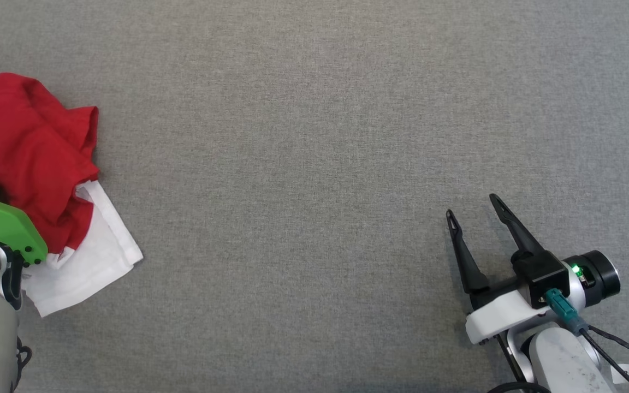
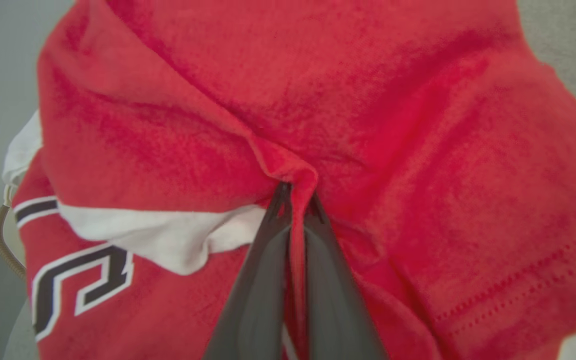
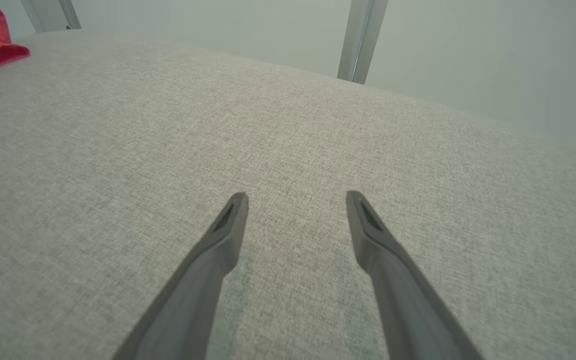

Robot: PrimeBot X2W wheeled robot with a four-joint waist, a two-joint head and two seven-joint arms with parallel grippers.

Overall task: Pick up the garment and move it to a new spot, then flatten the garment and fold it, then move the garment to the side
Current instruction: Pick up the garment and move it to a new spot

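While right gripper (image 1: 472, 206) sits splayed well right of the red-and-white jersey (image 1: 25, 147), left gripper (image 2: 297, 195) clamps a red fold.

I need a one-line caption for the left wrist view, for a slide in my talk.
Left gripper shut on a raised fold of the crumpled red and white garment.

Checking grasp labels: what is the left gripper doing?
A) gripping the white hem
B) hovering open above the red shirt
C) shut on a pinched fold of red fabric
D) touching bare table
C: the left gripper is shut, a ridge of the red shirt pinched between its fingers.
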